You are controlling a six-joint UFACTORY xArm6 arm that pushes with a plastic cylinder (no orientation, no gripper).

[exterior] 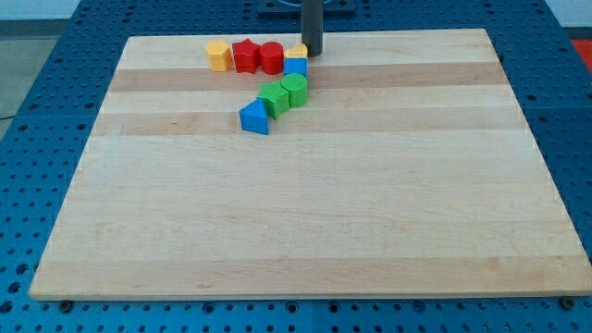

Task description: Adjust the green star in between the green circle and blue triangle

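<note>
The green star (274, 98) lies on the wooden board (305, 213) between the green circle (294, 90), up to its right, and the blue triangle (253, 117), down to its left. All three touch in a diagonal line. My tip (313, 54) is near the board's top edge, up and to the right of the green circle, right next to a yellow block (299, 51) and just above a blue cube (295, 67).
A row of blocks sits at the top edge: a yellow hexagon (217, 55), a red star (244, 56) and a red cylinder (270, 57). The blue cube sits just above the green circle. Blue perforated table surrounds the board.
</note>
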